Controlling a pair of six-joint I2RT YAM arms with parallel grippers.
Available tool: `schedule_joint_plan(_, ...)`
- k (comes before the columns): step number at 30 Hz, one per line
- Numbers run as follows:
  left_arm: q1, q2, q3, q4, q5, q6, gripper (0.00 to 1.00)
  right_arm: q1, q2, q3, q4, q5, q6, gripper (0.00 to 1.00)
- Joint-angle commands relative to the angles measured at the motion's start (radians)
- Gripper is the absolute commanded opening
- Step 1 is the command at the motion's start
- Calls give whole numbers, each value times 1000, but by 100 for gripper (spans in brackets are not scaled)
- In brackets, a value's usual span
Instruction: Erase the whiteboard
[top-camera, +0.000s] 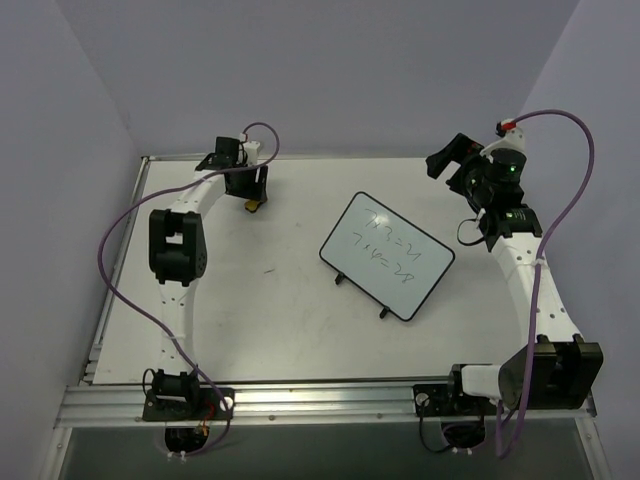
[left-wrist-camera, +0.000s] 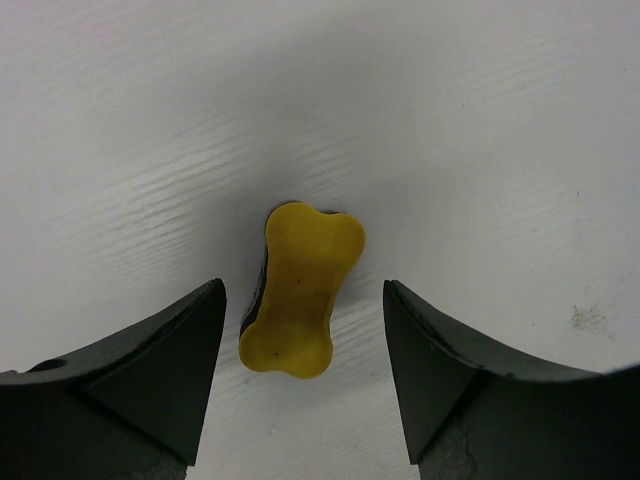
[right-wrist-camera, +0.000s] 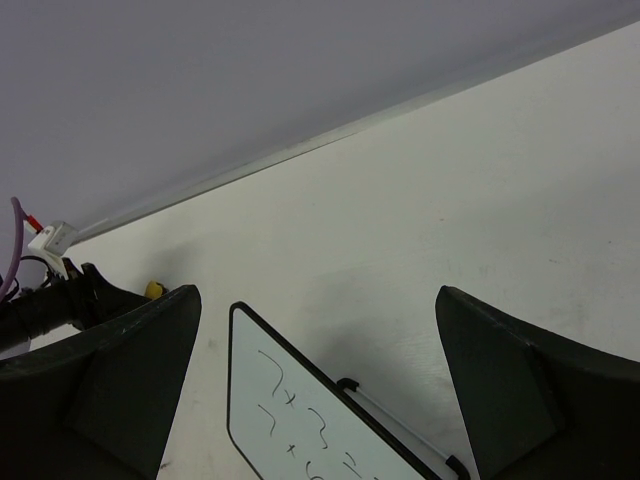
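Observation:
The whiteboard (top-camera: 387, 255) stands propped up mid-table, turned at an angle, with dark handwriting on it; its upper corner also shows in the right wrist view (right-wrist-camera: 290, 420). The yellow bone-shaped eraser (left-wrist-camera: 298, 290) lies on the table between the fingers of my open left gripper (left-wrist-camera: 305, 375), which is low over it at the far left (top-camera: 250, 200). The fingers stand apart from the eraser on both sides. My right gripper (top-camera: 445, 160) is open and empty, raised at the far right, above and beyond the board's far edge.
The white table (top-camera: 280, 320) is bounded by purple walls behind and at both sides, with a metal rail (top-camera: 330, 400) along the front edge. The left arm's elbow (top-camera: 178, 245) stands over the left side. Purple cables loop beside both arms.

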Motion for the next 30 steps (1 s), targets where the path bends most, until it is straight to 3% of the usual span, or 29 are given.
schedule_joint_plan(1,-1,10,56,-7,21,13,72,-8,-8,47,12,-5,-18,100)
schedule_joint_plan(30,-18,22,76,-41,-31,7,64,-8,-13,33,0,7,-27,100)
